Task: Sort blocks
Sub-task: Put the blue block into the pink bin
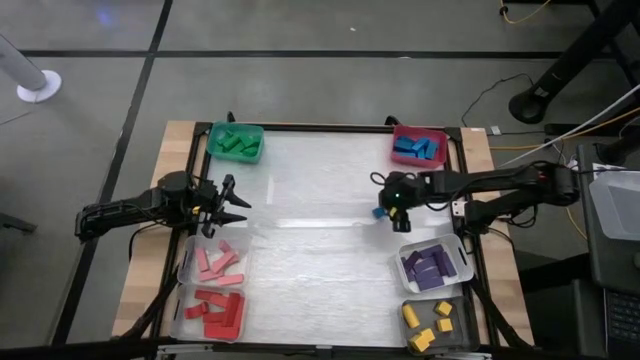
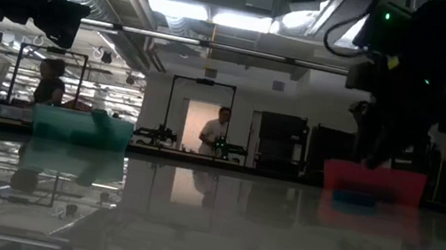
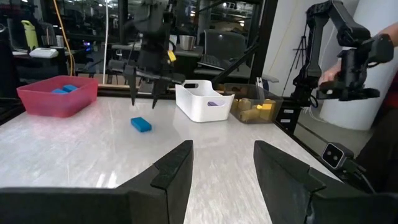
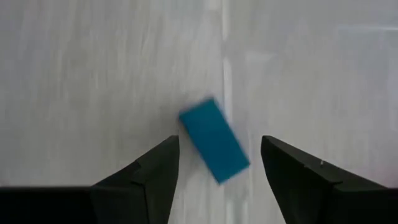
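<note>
One blue block [image 4: 214, 140] lies loose on the white surface [image 1: 310, 250] — the last to sort, I'd judge. The right hand [image 4: 219, 171] hangs above it, fingers spread, empty. The block's long axis sits skewed to the gap, so a wrist turn comes first. The left hand [image 1: 236, 208] waits released by the pink bin [image 1: 186, 262].

Glossy table top [image 1: 320, 250]; matt blue block [image 4: 214, 140]; wooden edges.
</note>
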Robot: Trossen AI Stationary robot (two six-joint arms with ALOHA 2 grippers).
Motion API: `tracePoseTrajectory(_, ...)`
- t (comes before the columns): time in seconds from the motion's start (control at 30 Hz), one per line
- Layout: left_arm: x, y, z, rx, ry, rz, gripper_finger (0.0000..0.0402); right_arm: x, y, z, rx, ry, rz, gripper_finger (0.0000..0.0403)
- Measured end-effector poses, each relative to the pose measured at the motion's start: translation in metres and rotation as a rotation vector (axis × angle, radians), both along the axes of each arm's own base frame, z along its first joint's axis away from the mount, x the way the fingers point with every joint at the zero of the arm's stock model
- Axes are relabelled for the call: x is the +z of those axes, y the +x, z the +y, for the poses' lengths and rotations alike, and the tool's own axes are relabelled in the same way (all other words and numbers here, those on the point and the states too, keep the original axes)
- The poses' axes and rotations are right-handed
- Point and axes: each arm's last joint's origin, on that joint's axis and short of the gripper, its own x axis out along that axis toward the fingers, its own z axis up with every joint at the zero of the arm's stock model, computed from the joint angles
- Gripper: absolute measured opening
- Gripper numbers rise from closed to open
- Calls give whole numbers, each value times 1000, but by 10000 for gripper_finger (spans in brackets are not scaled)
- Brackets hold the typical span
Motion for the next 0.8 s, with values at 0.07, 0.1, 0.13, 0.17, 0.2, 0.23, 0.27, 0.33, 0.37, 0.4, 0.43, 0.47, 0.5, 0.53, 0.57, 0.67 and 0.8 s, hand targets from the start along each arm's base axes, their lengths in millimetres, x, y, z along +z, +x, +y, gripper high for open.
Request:
tracePoseTrajectory(0.07,0,0,0,0,0,0,159,-6,-1,0,31,-11,40,227)
tracePoseTrajectory(0.1,0,0,0,0,0,0,159,-8,-1,0,46,-18,47,227)
tracePoseTrajectory(0.13,0,0,0,0,0,0,159,-10,0,0,66,-27,56,227)
tracePoseTrajectory(0.17,0,0,0,0,0,-1,159,-12,1,0,87,-35,70,227)
tracePoseTrajectory(0.2,0,0,0,0,0,0,159,-15,2,0,109,-43,84,227)
tracePoseTrajectory(0.23,0,0,0,0,0,0,159,-18,4,0,129,-50,99,227)
tracePoseTrajectory(0.27,0,0,0,0,0,-1,159,-22,5,-1,147,-56,114,227)
tracePoseTrajectory(0.33,0,0,0,0,0,-1,159,-29,8,-1,174,-62,143,227)
tracePoseTrajectory(0.37,0,0,0,0,0,-1,159,-33,10,-1,183,-63,159,227)
tracePoseTrajectory(0.4,0,0,0,0,0,-1,159,-37,11,-1,187,-61,175,227)
tracePoseTrajectory(0.43,0,0,0,0,0,-1,159,-41,13,-2,187,-63,190,227)
tracePoseTrajectory(0.47,0,0,0,0,0,-1,159,-44,15,-2,183,-71,188,227)
tracePoseTrajectory(0.5,0,0,0,0,0,-2,159,-46,17,-3,180,-66,190,227)
tracePoseTrajectory(0.53,0,0,0,0,0,-2,159,-50,18,-4,177,-57,198,227)
tracePoseTrajectory(0.57,0,0,0,0,0,-2,159,-52,19,-6,174,-52,199,227)
tracePoseTrajectory(0.67,0,0,0,0,1,-3,159,-55,20,-13,157,-8,197,227)
tracePoseTrajectory(0.8,0,0,0,0,1,-4,159,-55,18,-21,132,60,186,227)
